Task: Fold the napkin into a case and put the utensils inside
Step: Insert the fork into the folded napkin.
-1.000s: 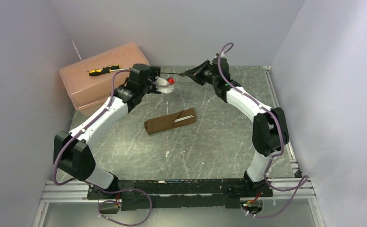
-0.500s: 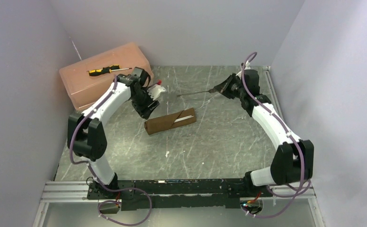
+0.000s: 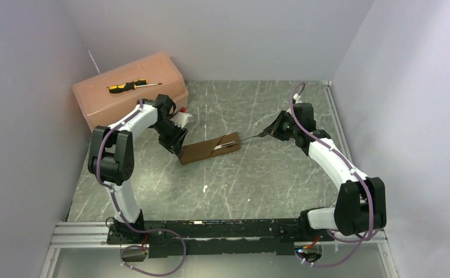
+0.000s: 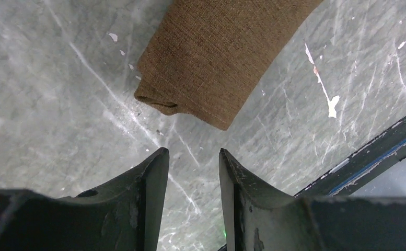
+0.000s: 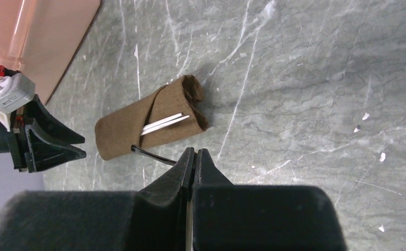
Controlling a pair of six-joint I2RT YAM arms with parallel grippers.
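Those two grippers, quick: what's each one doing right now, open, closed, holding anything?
Left gripper: open, empty, beside the case.
Right gripper: shut on a thin utensil, its tip at the case.

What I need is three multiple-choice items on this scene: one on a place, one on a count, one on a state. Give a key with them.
1. The screwdriver lies:
A. on the pink box
B. on the bare table
C. against the back wall

2. Pale utensils showing in the case:
A. none
B. two
C. five

3. The right gripper is:
A. open and empty
B. shut on a thin dark utensil
C. shut on the screwdriver

Key:
1. A, it rests on the box lid.
2. B, two pale strips lie side by side in the fold.
3. B, its fingers are pressed together and the rod sticks out from between them.
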